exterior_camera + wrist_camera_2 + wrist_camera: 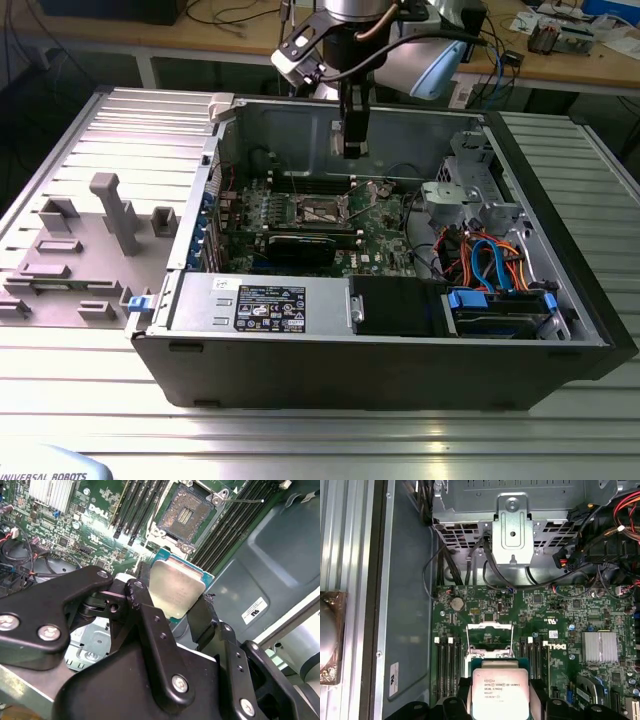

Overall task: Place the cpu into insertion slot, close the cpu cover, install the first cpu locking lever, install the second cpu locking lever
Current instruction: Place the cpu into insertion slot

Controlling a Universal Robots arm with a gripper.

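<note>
While the fingers (pixel 145 610) grip its opposite edges, the cpu (pixel 175 592) shows a shiny silver top rimmed in green. Square and equal-sided, its top faces both wrist cameras.

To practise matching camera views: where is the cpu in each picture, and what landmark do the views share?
Exterior view: hidden at the pincer, raised near the slot.
Second wrist view: cpu clamped in the pincer, slot beyond.
First wrist view: cpu in the pincer, printed face showing.
Shared landmark: the green board.
</note>
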